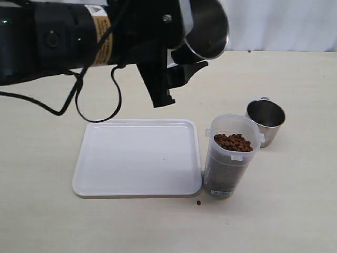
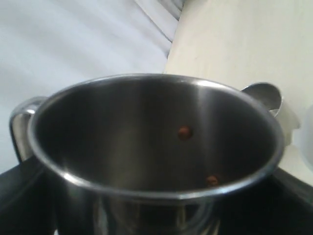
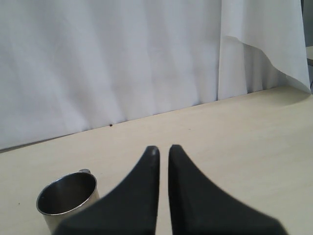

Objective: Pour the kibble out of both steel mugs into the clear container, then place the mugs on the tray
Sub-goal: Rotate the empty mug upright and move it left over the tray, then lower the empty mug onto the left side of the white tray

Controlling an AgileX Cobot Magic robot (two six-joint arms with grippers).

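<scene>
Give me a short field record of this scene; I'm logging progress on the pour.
held mug: raised in the left gripper, tipped, two pellets inside
standing mug: upright on the table beside the clear container, no kibble visible inside
kibble: high in the clear container
tray: no mug on it
stray pellet: on the table off the tray's corner
right gripper: shut, empty

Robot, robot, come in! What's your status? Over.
Left fingers gripping raised shiny steel mug, two brown pellets inside. Right fingers shut, empty. Tall clear plastic container holds kibble. Nothing blocking flat white tray; one stray pellet beside it.
</scene>
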